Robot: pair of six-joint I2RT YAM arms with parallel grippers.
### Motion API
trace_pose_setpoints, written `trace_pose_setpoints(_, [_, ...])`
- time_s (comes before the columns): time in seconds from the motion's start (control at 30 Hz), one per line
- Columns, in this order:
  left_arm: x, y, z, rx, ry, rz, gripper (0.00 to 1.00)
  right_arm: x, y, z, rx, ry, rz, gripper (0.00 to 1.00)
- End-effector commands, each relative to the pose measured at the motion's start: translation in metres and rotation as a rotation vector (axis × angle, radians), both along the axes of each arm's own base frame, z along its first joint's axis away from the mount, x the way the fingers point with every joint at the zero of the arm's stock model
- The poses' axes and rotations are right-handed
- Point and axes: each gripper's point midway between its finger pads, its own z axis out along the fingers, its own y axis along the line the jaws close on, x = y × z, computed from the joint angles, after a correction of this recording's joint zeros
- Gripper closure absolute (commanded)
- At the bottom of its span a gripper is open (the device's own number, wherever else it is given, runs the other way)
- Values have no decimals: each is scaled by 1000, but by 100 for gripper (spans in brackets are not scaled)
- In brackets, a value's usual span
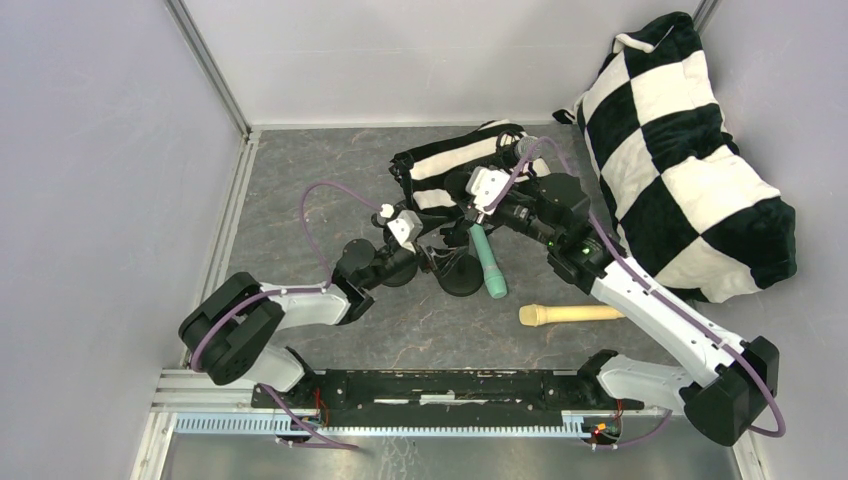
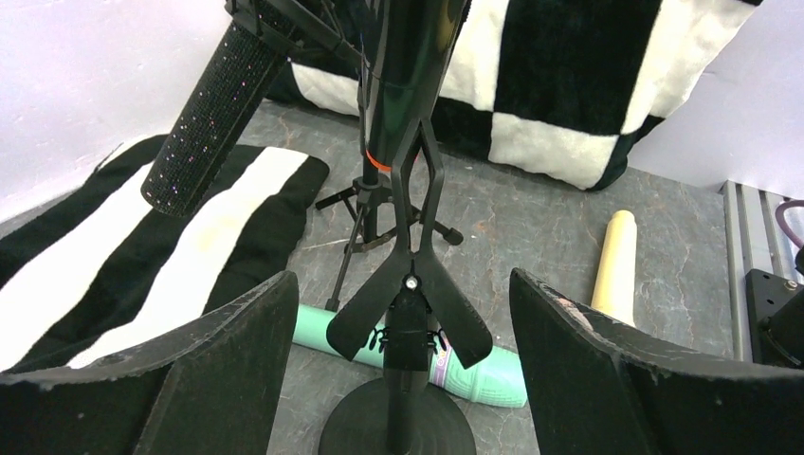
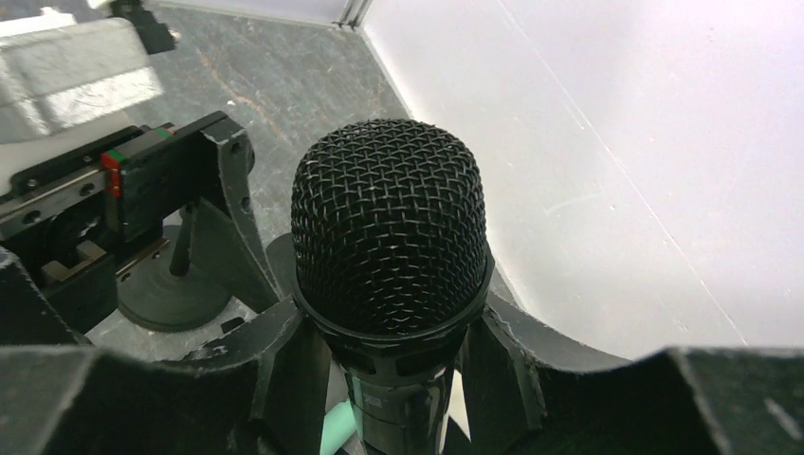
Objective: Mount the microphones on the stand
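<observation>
- Left wrist view: Nearest the lens, your left claw [image 2: 403, 282] stands wide apart and grips nothing. Its fingers [image 2: 228, 370] flank the spring clip [image 2: 410, 318] of the stand [image 2: 398, 431]. The clip's wings sit squarely between them, placed, by the look of it, for a squeeze that would spread the fork.
- Just beyond and above that claw, the black microphone [image 2: 408, 85] with the orange ring is held tail-down behind the clip's fork. It is not seated yet.
- Past the stand's base, the mint green microphone [image 2: 479, 377] lies flat on the table [image 2: 531, 218]. The cream-yellow microphone [image 2: 616, 261] lies well off to the claw's right. A glitter-black microphone [image 2: 210, 104] slants up to the claw's left over the striped cloth [image 2: 142, 256], its upper end cropped, near a small tripod [image 2: 372, 204].
- Right wrist view: Your right claw [image 3: 389, 336] is clamped on the collar under a mesh head [image 3: 389, 227], which rises straight out of the claw. This is likely the same black microphone, held from the top so it can be steered into the clip.
- Top view: Both claws meet over the stand, left of the chequered cushion [image 1: 690, 150]. The mint microphone lies just beneath the right claw and the cream one well apart, so two remain loose.
</observation>
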Motion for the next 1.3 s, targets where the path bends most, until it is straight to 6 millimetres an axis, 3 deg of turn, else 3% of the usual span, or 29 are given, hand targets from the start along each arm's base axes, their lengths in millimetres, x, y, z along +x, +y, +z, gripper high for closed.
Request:
trace_pose_setpoints(0.0, [-1, -4, 9, -34, -30, -13, 14, -2, 7, 25, -3, -71, 9, 100])
trace_pose_setpoints(0.13, [1, -6, 7, -25, -32, -11, 21, -3, 13, 19, -23, -61, 8, 100])
trace_pose_setpoints(0.23, [4, -9, 7, -12, -20, -17, 41, -3, 13, 16, -30, -57, 1, 100])
trace_pose_setpoints(0.4, [3, -16, 7, 12, -5, -46, 63, -2, 13, 10, -48, -54, -14, 100])
trace_pose_setpoints(0.5, [3, -19, 6, 24, -1, -59, 93, 0, 12, 8, -50, -55, -22, 100])
trace_pose_setpoints(0.53, [3, -18, 5, 22, 1, -57, 97, 0, 13, 6, -53, -55, -21, 100])
trace_pose_setpoints(0.67, [4, -17, 7, 18, -1, -50, 98, -1, 15, -4, -66, -35, -5, 100])
trace_pose_setpoints(0.97, [4, -17, 6, 23, 1, -50, 98, -14, 20, -58, -144, 79, 65, 100])
trace_pose_setpoints(1.27, [6, -18, 5, 24, 6, -44, 95, -31, 18, -98, -187, 198, 109, 100])
